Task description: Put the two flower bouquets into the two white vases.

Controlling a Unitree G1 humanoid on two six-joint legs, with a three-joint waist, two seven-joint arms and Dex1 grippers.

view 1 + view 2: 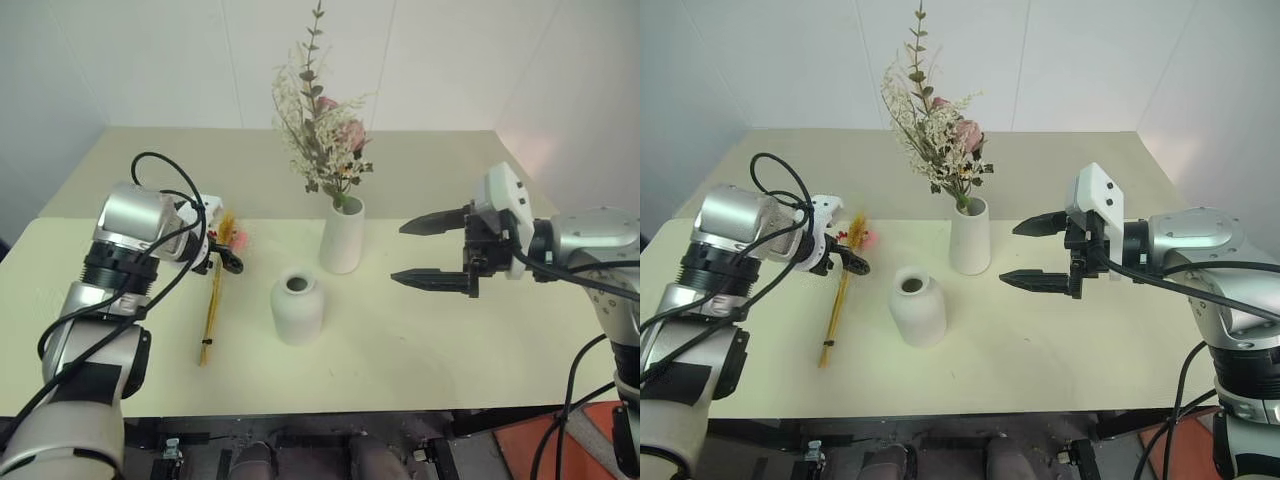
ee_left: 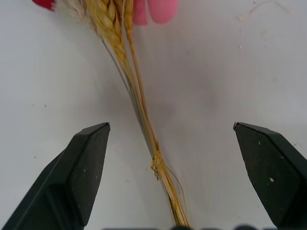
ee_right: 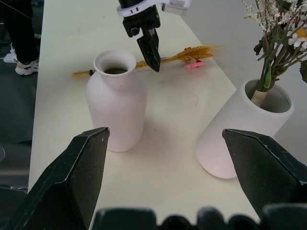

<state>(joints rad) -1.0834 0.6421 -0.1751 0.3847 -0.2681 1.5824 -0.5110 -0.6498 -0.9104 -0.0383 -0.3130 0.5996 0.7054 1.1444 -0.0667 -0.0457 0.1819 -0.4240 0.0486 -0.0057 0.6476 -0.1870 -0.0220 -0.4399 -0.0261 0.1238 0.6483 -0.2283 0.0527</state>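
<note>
Half done, by the look of it. Bushy cream-and-pink bunch point(image 1: 322, 135) already standing in the tall vase point(image 1: 342, 236), stems down in the mouth, leafy sprig rising well above. Tall vase upright near the middle of the desk point(image 1: 430, 345).

Squat vase point(image 1: 297, 308) just in front and to the left of the tall one, upright, mouth dark and with nothing in it. Still to be filled.

Yellow plume point(image 1: 214, 290) flat on the desk, left of the squat vase, feathery head with pink bits pointing away from the robot, stems toward the near edge. Not lifted.

Left pincer point(image 2: 170, 158) spread wide, tilted down over the plume's stems near the tie; stems lying between the two fingers, no contact seen. Holding nothing.

Right pincer point(image 1: 432, 252) spread wide too, held level to the right of the tall vase, well apart from it, pointing toward the vases. Holding nothing.

Left to do: grasp the plume, raise it, and feed the stems into the narrow neck of the squat vase. Likely fiddly, given slim stems and small opening.
</note>
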